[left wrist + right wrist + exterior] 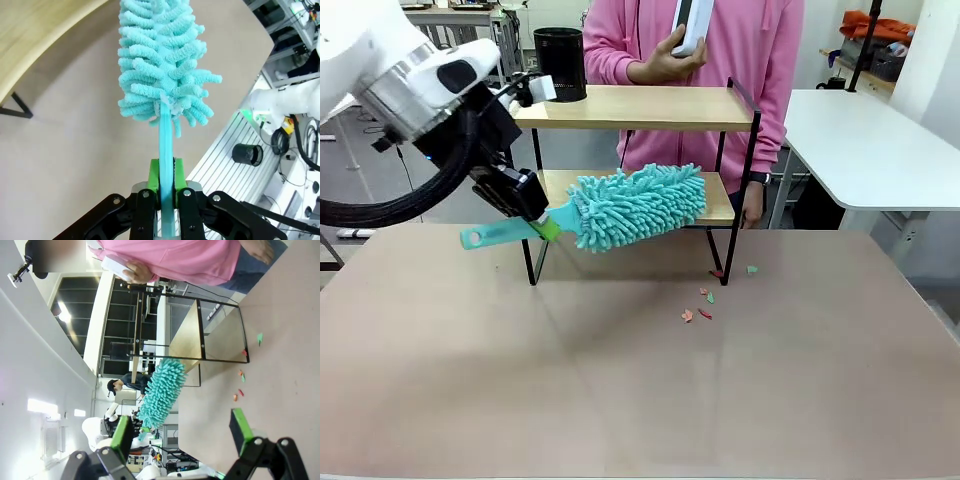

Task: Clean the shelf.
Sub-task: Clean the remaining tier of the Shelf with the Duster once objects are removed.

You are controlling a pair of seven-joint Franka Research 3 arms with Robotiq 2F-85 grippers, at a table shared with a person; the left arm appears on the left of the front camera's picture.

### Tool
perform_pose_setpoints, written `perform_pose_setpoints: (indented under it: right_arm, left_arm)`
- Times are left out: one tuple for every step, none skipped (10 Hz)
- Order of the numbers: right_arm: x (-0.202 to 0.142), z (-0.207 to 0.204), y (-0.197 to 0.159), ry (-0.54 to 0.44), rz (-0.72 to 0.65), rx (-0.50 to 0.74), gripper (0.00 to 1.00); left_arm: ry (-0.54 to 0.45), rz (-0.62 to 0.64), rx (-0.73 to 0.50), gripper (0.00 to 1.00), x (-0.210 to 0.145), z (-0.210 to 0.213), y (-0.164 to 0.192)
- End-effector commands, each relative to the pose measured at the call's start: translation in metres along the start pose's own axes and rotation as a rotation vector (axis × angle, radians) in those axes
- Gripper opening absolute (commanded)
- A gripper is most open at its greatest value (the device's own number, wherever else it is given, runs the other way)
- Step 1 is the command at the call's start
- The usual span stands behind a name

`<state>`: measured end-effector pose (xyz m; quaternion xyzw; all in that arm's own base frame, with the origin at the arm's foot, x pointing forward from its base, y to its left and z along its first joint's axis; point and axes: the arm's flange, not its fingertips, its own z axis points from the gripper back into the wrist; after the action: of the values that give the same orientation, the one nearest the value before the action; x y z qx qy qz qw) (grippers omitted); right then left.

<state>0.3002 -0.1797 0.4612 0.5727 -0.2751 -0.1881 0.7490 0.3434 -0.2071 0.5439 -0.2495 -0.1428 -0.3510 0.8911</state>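
Note:
The shelf point(630, 108) stands at the table's far middle: two light wooden boards in a thin black frame. My left gripper point(542, 226) is shut on the flat handle of a teal fluffy duster point(638, 206), whose head lies along the front edge of the lower board point(718, 200). In the left wrist view the green pads point(154, 177) clamp the duster point(162, 65) handle. My right gripper point(180, 432) is open and holds nothing; its view shows the shelf point(190, 335) and the duster point(161, 392) from the side.
A black mesh cup point(559, 64) stands on the top board's left end. Several small red and green scraps point(703, 300) lie on the tan tabletop by the shelf's right front leg. A person in pink point(720, 50) stands behind the shelf, holding a white object.

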Motion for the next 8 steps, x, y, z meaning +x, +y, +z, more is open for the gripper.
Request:
perform_pose_setpoints:
  right_arm:
    - [0.003, -0.003, 0.000, -0.017, 0.026, 0.022, 1.00]
    - [0.003, -0.003, 0.000, -0.017, 0.026, 0.022, 1.00]
    - [0.003, -0.003, 0.000, -0.017, 0.026, 0.022, 1.00]
    - [0.003, -0.003, 0.000, -0.017, 0.026, 0.022, 1.00]
    - [0.003, -0.003, 0.000, -0.017, 0.026, 0.022, 1.00]
    - [0.003, -0.003, 0.000, -0.017, 0.026, 0.022, 1.00]
    - [0.003, -0.003, 0.000, -0.017, 0.026, 0.022, 1.00]
    - [0.003, -0.003, 0.000, -0.017, 0.026, 0.022, 1.00]
  left_arm:
    - [-0.019, -0.021, -0.036, 0.12, -0.010, 0.000, 0.005]
    - [-0.003, -0.031, -0.074, 0.12, -0.015, 0.010, 0.007]
    - [0.053, -0.087, -0.157, 0.12, -0.026, 0.028, 0.013]
    - [0.149, -0.189, -0.283, 0.12, -0.044, 0.058, 0.025]
    - [0.187, -0.254, -0.365, 0.12, -0.062, 0.085, 0.037]
    - [0.186, -0.311, -0.454, 0.12, -0.080, 0.112, 0.049]
    - [0.080, -0.300, -0.481, 0.12, -0.098, 0.138, 0.062]
    - [-0.074, -0.286, -0.494, 0.12, -0.123, 0.171, 0.077]
